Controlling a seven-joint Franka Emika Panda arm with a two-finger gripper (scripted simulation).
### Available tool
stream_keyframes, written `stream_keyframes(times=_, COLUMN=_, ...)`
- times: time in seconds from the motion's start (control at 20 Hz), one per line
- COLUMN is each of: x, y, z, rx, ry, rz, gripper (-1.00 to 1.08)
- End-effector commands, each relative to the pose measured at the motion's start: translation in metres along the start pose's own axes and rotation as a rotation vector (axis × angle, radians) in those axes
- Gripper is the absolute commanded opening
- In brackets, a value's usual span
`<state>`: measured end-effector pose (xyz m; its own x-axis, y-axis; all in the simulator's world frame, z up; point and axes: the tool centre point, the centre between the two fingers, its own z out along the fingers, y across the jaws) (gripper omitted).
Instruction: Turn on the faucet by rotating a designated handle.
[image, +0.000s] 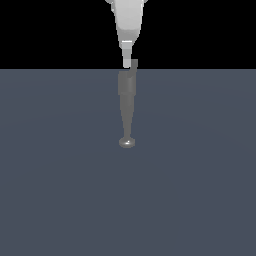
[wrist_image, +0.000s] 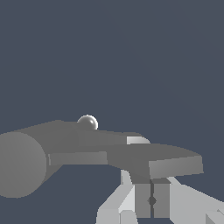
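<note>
Plainly dull grey faucet, tapering spout, shiny rounded tip.

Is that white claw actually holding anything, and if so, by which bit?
Nothing is visibly gripped. The gripper has its grey fingers pressed together with only a thin seam between them, just beside the faucet handle, not around it.

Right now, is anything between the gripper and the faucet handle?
Nothing visible. The gripper sits right at the handle by the faucet, fingers together; only bare grey floor lies around.
</note>
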<state>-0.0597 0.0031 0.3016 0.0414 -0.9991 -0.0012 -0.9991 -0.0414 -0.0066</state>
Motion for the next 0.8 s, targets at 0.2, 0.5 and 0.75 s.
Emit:
stream_keyframes(times=0.2, x=0.051, y=0.003, z=0.003, rx=-0.007, ry=0.001, rz=0.031, gripper=-1.0)
stream_keyframes(times=0.5, x=0.043, y=-0.014, z=0.001, rx=-0.001, ry=0.0, rz=0.002, gripper=-1.0)
stream_keyframes(times=0.75, x=0.061, y=-0.027, z=0.001, rx=-0.003, ry=0.001, rz=0.01, gripper=-1.0)
